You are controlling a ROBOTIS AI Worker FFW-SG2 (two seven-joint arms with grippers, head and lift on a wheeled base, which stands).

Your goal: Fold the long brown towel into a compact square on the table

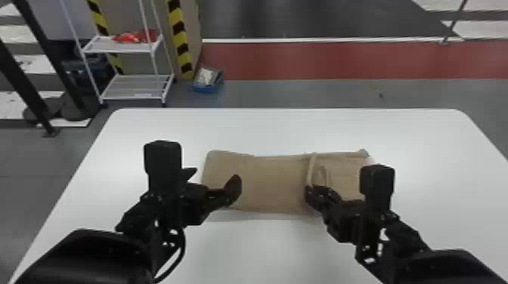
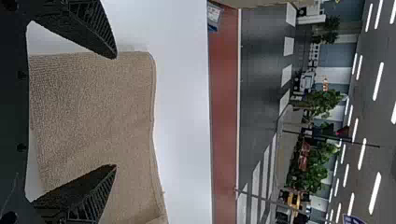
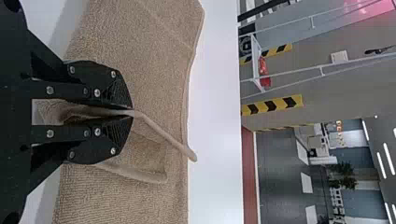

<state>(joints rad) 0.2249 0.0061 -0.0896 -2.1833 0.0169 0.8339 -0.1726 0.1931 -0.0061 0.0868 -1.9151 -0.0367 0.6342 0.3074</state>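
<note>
- Head view: the brown towel [image 1: 278, 183] lies lengthwise from left to right across the middle of the white table [image 1: 264, 126], its left end flat, its right part bunched where an edge stands up.
- Same view: my left gripper [image 1: 214, 177] is at the towel's left end, my right gripper [image 1: 310, 187] at the raised edge, right of the towel's middle.
- Left wrist view, close on that end: the left gripper [image 2: 114, 112] has its two fingers spread wide with nothing pinched. Brown cloth lies beyond and between them; I cannot tell whether either fingertip touches it. A rounded corner and a hemmed edge show clearly here, finer than from my head.
- Right wrist view gives the detail of the grip: the right gripper [image 3: 132, 112] is pressed together on a fold of the towel, cloth running back between the fingers and the thick hem poking out past the tips. A second hem curves beside it, over the flat layer beneath. From the head, this is just a small upright ridge.
- Beyond the table, head view: a white shelf rack [image 1: 119, 46] with red items [image 1: 130, 37] on it, and a blue bin [image 1: 207, 88] on the floor beside a striped post [image 1: 182, 49].
</note>
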